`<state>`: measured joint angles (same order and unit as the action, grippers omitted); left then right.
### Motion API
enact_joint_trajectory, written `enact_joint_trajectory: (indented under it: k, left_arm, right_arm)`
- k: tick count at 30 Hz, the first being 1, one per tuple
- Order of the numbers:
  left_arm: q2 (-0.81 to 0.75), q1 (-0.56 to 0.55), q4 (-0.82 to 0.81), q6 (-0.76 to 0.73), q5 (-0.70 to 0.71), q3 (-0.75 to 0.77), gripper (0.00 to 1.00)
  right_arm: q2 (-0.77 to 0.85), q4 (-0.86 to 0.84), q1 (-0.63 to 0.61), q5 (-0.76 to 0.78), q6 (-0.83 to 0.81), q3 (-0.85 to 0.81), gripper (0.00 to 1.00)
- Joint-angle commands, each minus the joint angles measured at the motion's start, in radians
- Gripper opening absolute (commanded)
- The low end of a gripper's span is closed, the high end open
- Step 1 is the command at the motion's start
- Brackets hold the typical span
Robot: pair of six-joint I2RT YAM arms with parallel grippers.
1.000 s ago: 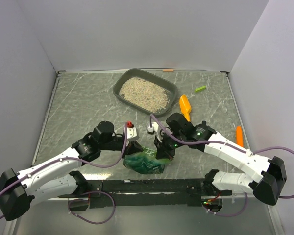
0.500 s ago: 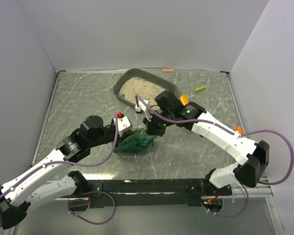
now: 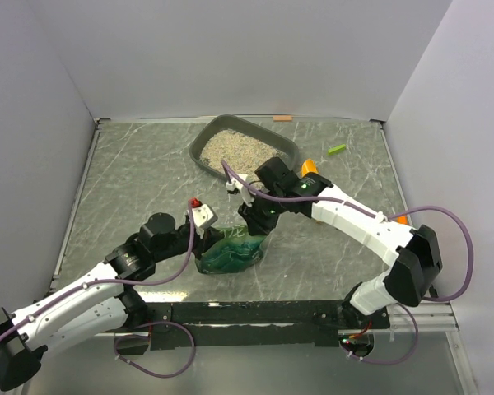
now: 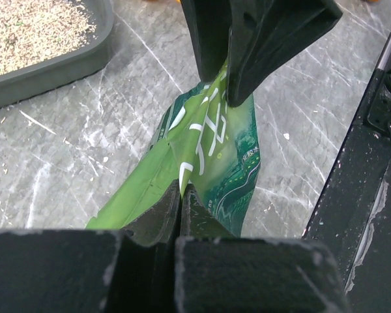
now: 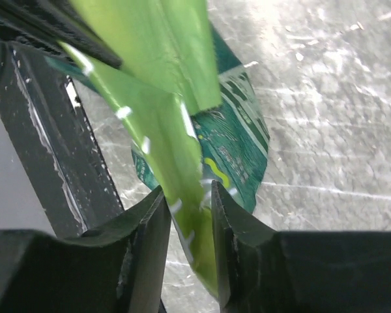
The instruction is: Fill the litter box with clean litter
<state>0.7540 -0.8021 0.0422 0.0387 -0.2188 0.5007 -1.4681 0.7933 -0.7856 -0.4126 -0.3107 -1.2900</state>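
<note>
The dark-grey litter box [image 3: 201, 145] stands at the back of the table with beige clean litter [image 3: 237, 153] in it; its near rim [image 4: 58, 67] and the litter [image 4: 26, 26] also show in the left wrist view. A glossy green bag [image 3: 230, 252] stands between the arms. My left gripper [image 3: 204, 245] is shut on the bag's upper left edge, its jaws pressed flat together [image 4: 180, 195]. My right gripper [image 3: 255, 224] sits over the bag's top; its jaws [image 5: 186, 208] stand apart with the bag's light-green edge [image 5: 176, 130] loose between them.
An orange scoop [image 3: 310, 168] lies by the box, partly behind the right arm. Another orange piece [image 3: 402, 219] lies at the right edge, and a small green piece [image 3: 337, 149] at the back right. The black base rail [image 3: 247, 313] runs along the near edge.
Both arms carried the bag away from the rail towards the middle and stood it more upright. The right gripper's jaws, shut on the bag before, have come apart.
</note>
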Motion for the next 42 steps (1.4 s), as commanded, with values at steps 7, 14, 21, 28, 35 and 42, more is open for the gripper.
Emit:
enact_joint_trajectory:
  k: [7,14,21,28,35,42]
  left_arm:
    - [-0.038,0.003,-0.007,0.033,0.022,0.009,0.01]
    - [-0.022,0.001,-0.007,0.039,0.002,0.021,0.01]
    - [-0.021,0.000,0.004,0.053,0.027,0.030,0.01]
    - [-0.041,0.000,-0.004,0.070,0.004,0.027,0.01]
    - [-0.044,0.000,0.008,0.075,-0.025,0.032,0.01]
    - [-0.045,0.000,0.005,0.079,-0.042,0.033,0.01]
  right_arm:
    - [0.282,-0.060,0.088,0.259,0.192,-0.023,0.74]
    - [0.423,-0.088,0.322,0.558,0.481,0.106,0.81]
    - [0.371,-0.009,0.624,0.510,0.662,0.190,0.78]
    - [0.373,-0.069,0.781,0.551,0.789,0.317,0.72]
    - [0.396,-0.233,0.879,0.491,0.822,0.472,0.72]
    - [0.325,-0.373,0.954,0.439,0.748,0.515,0.70]
